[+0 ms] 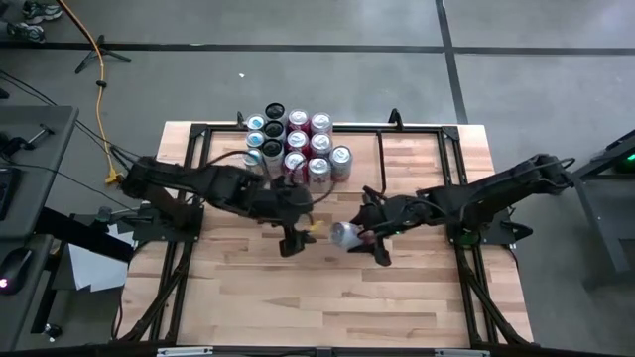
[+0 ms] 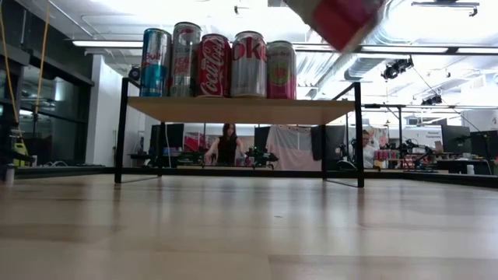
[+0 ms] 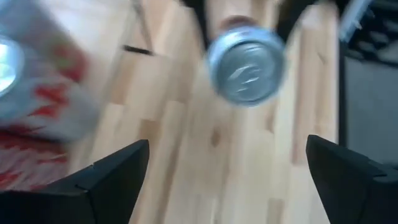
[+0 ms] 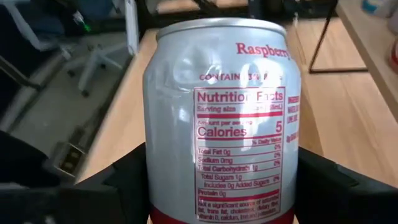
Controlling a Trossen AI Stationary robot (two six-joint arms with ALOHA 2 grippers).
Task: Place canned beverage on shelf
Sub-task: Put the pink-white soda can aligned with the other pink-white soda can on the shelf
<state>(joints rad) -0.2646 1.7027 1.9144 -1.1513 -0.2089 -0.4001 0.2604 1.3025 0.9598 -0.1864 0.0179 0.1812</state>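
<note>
Dark fingers (image 4: 348,186) of the right gripper (image 1: 365,241) press against both sides of a silver aluminium beverage can with a red raspberry label (image 4: 221,118), clamping it. In the high view the can (image 1: 344,235) lies tilted, lifted above the middle of the light wood tabletop (image 1: 417,297). Its lower end is cut off in the right wrist view, and the low view catches only a red and white corner of it (image 2: 334,19) at the upper edge.

Just beside it, the left gripper (image 1: 298,238) has its dark fingers (image 3: 106,180) spread wide with nothing between them. In the left wrist view the can's round silver end (image 3: 245,62) faces it, blurred, apart from both fingers. A blurred red and white shape (image 3: 43,93) at that picture's edge is hard to make out.

Farther back stands the low shelf with a light wood plank top and thin black rod legs (image 2: 241,110), carrying a cluster of upright cans (image 1: 296,144) at one end. The low view shows only its front row of five cans (image 2: 222,66); the rest are hidden behind. Beyond the table, two people (image 2: 227,144) sit small and indistinct in the room.
</note>
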